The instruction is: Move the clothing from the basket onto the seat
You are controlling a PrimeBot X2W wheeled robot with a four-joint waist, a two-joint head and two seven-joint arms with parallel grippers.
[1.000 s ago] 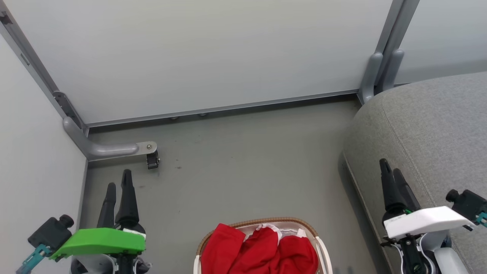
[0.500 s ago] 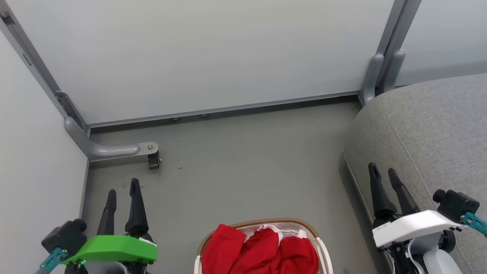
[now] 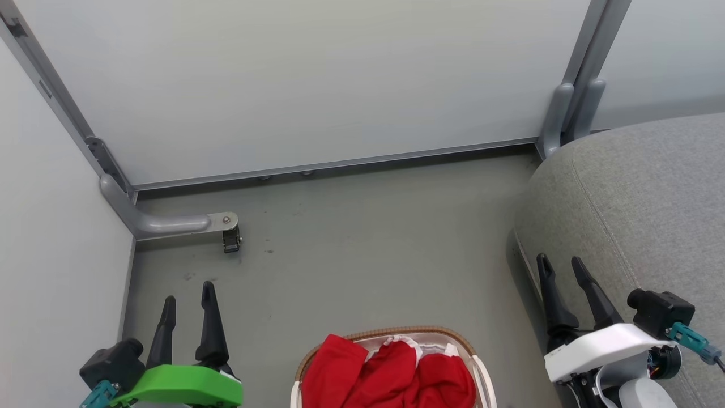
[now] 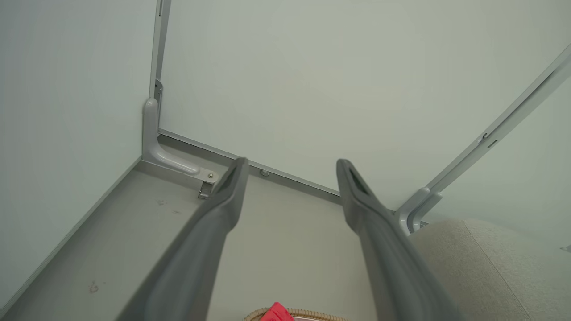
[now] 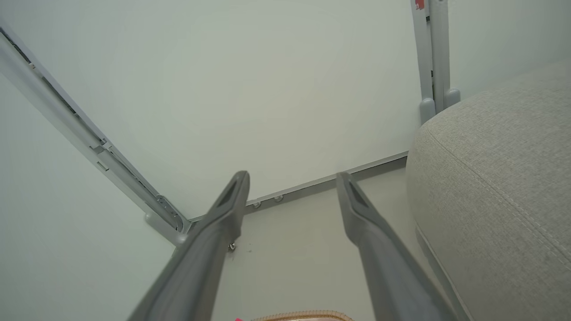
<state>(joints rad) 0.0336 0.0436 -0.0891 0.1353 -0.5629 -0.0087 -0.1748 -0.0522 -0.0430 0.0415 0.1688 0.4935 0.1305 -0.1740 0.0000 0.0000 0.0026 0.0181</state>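
bright, soft, even light with no glare on the pale wall panels (image 3: 340, 85). a dim shadow edges the floor (image 3: 368, 255) just left of the seat (image 3: 651, 198). the head view is sharp. in both wrist views the near fingers (image 4: 196, 249) (image 5: 200, 258) blur toward the bottom edge, and the wall rails (image 5: 89, 133) splay toward the corners.

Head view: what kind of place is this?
Probably a mock living-room corner in a test space: the walls are pale partition panels in grey metal frames, one foot carries a small black caster, and a grey woven-fabric sofa cushion stands near an oval white laundry basket of red clothing.
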